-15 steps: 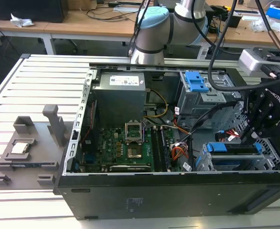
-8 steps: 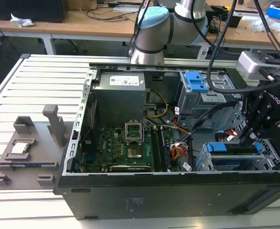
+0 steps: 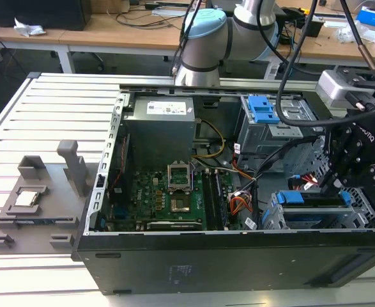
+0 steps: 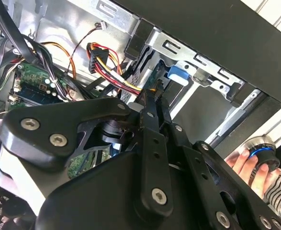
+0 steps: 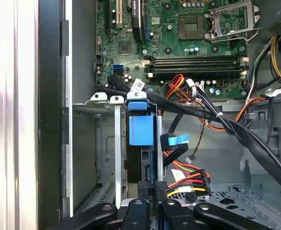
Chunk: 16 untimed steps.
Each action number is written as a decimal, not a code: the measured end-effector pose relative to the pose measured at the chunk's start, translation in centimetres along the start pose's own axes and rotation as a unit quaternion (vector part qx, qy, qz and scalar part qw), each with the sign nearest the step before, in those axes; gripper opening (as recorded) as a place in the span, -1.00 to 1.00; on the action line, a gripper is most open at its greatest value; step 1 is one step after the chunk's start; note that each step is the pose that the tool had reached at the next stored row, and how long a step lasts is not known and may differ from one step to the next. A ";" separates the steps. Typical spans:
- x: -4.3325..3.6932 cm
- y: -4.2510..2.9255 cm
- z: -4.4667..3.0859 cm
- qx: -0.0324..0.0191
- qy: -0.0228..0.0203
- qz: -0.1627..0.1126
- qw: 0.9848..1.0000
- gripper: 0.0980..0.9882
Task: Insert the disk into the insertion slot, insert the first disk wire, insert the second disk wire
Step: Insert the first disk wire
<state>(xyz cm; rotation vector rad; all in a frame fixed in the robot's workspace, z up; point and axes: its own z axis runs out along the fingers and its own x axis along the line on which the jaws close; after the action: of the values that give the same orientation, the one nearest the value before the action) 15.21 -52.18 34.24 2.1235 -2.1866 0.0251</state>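
The disk, a grey drive in a bright blue carrier, lies seated in the insertion slot, a silver drive cage at the case's front corner on the exterior view's right. In the first wrist view the carrier's blue tab stands between the slot's silver rails. My gripper hangs just over the disk's rear end. Its fingers are pressed together, shut on a black connector of the disk wire, whose red, yellow and black strands trail away. A blue flat wire lies loose beside the disk.
A taller bay unit with a blue latch stands behind the slot. Black cable bundles cross over the motherboard. A person's hand rests on a black knob with a blue ring outside the case. A grey fixture sits on the table on the exterior view's left.
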 end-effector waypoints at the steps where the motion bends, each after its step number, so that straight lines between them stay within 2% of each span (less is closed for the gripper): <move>1: 0.00 -0.02 0.05 0.000 0.000 0.000 1.000 -0.84; 5: -0.02 -0.09 0.28 0.000 0.000 0.000 1.000 -0.84; 8: -0.01 -0.12 0.75 0.000 0.000 0.000 1.000 -0.84; 13: 0.00 -0.13 0.84 0.000 0.001 0.000 1.000 -0.82; 14: 0.08 -0.08 -0.03 0.000 0.001 0.000 1.000 -0.68; 16: 0.12 -0.05 -0.67 0.000 0.001 0.000 1.000 -0.68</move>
<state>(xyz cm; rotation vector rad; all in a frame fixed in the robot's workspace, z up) 15.29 -52.25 34.91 2.1220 -2.1853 0.0282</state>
